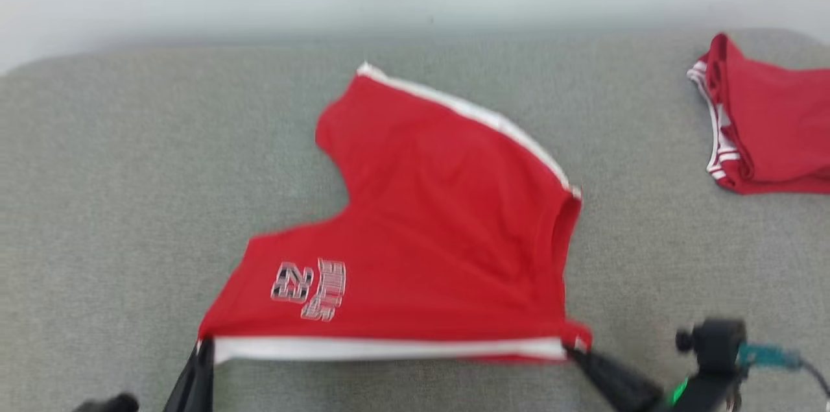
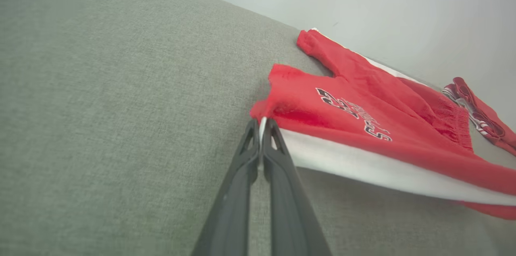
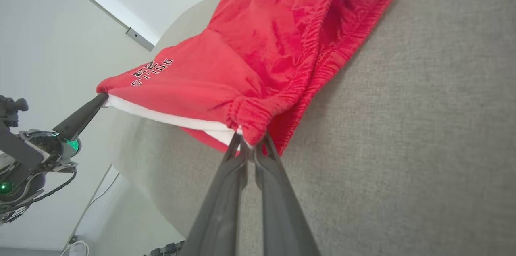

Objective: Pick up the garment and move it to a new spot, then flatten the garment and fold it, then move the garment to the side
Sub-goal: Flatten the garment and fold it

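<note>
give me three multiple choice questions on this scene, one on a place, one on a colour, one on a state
1. In the head view, the folded red garment lies:
A. far left
B. far right
C. at the near edge

2. The stripe along the near edge of the shorts is:
A. white
B. blue
C. black

3. The left tool and right tool are:
A. both open
B. one open, one shut
C. both shut on the shorts

Answers: B, it sits by the view's right edge; A, the band between the tools is white; C, each wrist view shows cloth pinched.
</note>
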You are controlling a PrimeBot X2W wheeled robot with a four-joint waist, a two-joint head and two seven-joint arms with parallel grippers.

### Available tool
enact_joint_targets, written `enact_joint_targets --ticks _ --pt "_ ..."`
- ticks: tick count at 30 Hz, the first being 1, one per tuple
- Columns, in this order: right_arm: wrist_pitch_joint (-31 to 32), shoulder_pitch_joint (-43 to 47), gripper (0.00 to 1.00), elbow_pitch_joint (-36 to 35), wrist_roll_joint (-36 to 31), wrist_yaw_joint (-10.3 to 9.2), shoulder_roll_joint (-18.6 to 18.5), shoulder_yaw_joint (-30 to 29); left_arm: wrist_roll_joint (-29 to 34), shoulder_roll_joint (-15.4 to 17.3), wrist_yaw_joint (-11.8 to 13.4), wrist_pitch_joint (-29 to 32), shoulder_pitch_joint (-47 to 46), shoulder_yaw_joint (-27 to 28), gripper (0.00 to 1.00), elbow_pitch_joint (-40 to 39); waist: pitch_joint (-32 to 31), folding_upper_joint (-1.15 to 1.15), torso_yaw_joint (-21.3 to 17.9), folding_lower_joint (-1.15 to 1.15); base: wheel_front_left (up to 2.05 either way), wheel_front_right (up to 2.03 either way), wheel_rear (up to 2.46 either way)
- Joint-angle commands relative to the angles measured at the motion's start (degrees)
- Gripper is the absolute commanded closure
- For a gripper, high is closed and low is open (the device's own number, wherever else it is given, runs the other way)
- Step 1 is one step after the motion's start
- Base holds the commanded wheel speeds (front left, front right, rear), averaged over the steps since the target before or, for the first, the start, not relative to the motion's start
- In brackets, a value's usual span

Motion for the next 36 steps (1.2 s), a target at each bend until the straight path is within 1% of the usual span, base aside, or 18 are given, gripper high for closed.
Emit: enact_joint_targets --ticks 1,5,9,13,16,19,22,26,30,31,36 --pt "0.40 2.06 1.00 -0.31 -1.06 -0.01 -0.66 0.17 1.23 0.11 -0.02 -0.18 1.76 1.43 1.00 0.42 -2.27 0.02 0.39 0.02 0.00 0.00 0.00" --pt "1.75 8.00 1.00 -2.10 -1.56 -0.02 0.27 -0.55 2.24 -0.85 -0.23 -0.18 5.64 4.32 1.00 1.00 -3.84 0.02 0.27 0.02 0.00 0.00 0.00" --pt "4.44 13.19 1.00 -4.57 -1.89 -0.02 1.33 -0.66 3.43 -1.12 -1.02 -0.19 7.71 5.16 1.00 1.87 -5.00 0.02 0.01 0.02 0.00 0.00 0.00" --pt "6.37 15.91 1.00 -6.07 -3.13 -0.02 2.76 -2.27 4.41 -1.00 -1.12 -0.19 8.87 5.75 1.00 2.41 -5.25 0.02 -1.04 0.02 0.00 0.00 0.00" --pt "7.45 16.56 1.00 -6.83 -4.23 -0.02 4.10 -4.08 5.19 -0.49 -1.56 -0.19 7.71 5.86 1.00 2.06 -4.92 0.02 -1.93 0.02 0.00 0.00 0.00" --pt "7.78 15.83 1.00 -7.73 -5.55 -0.01 5.82 -6.29 6.18 0.83 -1.99 0.43 4.65 5.79 1.00 1.07 -4.11 0.02 -3.01 0.02 0.00 0.00 0.00" --pt "7.96 14.37 1.00 -8.77 -6.92 -0.01 7.53 -8.43 7.71 2.73 -2.57 2.42 0.16 5.33 1.00 0.12 -2.79 0.02 -4.30 0.02 0.00 0.00 0.00" --pt "8.12 11.70 1.00 -9.32 -8.45 -0.01 10.11 -10.71 8.85 5.17 -4.34 6.34 -8.24 4.47 1.00 0.50 -0.53 0.02 -6.61 0.02 0.00 0.00 0.00" --pt "7.68 7.86 1.00 -8.08 -10.42 -0.01 13.06 -13.25 10.47 7.18 -6.79 10.92 -17.92 2.95 1.00 3.81 2.81 0.02 -9.29 0.02 0.00 0.00 0.00" --pt "7.68 7.86 1.00 -8.08 -10.42 -0.01 13.06 -13.25 10.47 7.18 -6.79 10.92 -17.92 2.95 1.00 3.81 2.81 0.02 -9.29 0.02 0.00 0.00 0.00" --pt "7.19 2.77 1.00 -5.70 -12.88 0.00 16.79 -14.34 12.54 8.80 -9.63 15.82 -29.23 0.66 1.00 10.08 6.98 0.02 -12.52 0.02 0.00 0.00 0.00"
